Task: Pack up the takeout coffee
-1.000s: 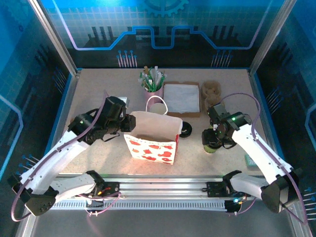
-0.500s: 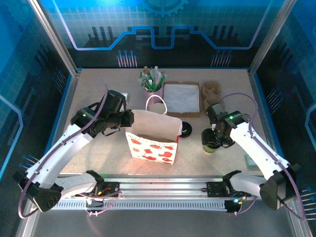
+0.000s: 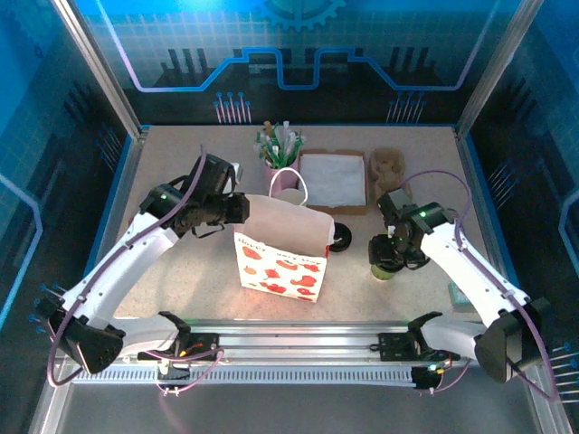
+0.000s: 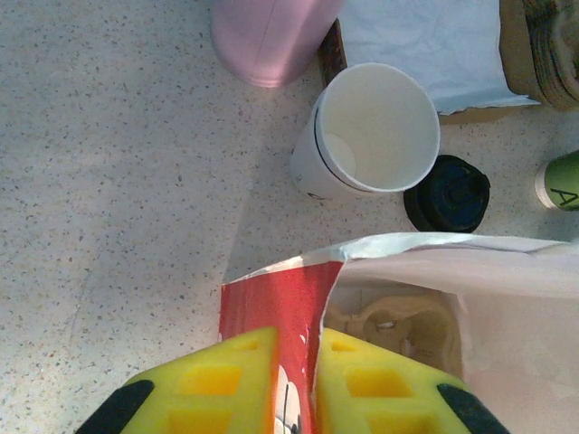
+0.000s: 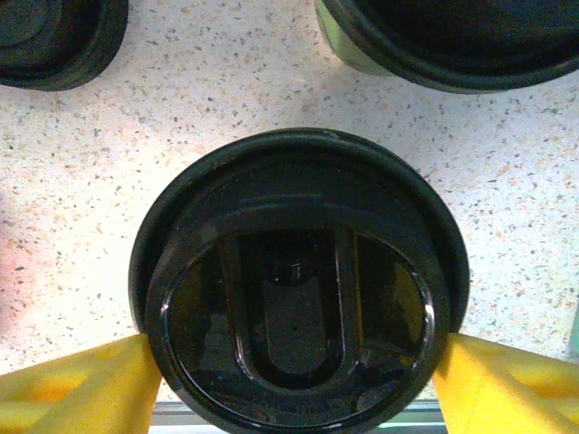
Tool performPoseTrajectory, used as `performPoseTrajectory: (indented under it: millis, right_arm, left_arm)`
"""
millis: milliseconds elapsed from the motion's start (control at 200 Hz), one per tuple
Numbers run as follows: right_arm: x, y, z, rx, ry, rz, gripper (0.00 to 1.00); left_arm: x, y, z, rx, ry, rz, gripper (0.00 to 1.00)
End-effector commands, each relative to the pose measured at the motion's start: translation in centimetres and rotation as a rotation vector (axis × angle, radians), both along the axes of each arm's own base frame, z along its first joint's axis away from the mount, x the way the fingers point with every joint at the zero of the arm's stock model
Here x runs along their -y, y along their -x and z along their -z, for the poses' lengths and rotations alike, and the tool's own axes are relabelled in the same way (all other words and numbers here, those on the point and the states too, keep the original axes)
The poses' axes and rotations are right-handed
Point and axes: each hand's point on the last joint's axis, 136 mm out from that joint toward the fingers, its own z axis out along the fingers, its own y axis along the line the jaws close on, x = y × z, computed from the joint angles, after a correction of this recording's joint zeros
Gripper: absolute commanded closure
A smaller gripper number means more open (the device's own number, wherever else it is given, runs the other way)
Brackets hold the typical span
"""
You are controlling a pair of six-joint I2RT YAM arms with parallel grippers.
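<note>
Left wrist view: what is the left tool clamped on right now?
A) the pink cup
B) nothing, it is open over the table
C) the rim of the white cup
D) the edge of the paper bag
D: the yellow fingers of the left tool press on either side of the red-printed edge of the paper bag, while the white cup stands apart on the table beyond the bag.

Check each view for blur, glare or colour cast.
Top external: sharp, blue cast around the table. Left wrist: white cup sharp, the left tool gripping the bag blurred. Right wrist: sheen on the black lid, the right tool soft.
</note>
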Motion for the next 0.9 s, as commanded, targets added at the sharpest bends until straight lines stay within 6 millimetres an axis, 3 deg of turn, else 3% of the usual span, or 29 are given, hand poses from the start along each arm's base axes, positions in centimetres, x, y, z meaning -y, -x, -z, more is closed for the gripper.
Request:
performPoseTrajectory:
  millis: [0,140,400,891]
  right_arm:
    - [-0.1,-0.1,0.4,-0.009,-0.023,0.005,0.23]
    - [-0.3,-0.1,0.6,-0.012,-0.028,0.000,0.24]
    - [-0.4,-0.2,0.6,-0.011,-0.035,-0.010,0.21]
    - [-1.7,0.2,0.6,-0.022,-0.104,-0.053,0.34]
  left_arm:
    - [0.3,-0.8,-0.9,0.024,0.013,0.031,0.82]
    - [0.7,-1.3,-1.0,0.029,0.019,0.059,0.81]
    - [1.5,-1.3,-3.2,0.142,0.054,0.143,0.74]
    - [2.6,-1.4,-3.4,0.180,0.074,0.224,0.69]
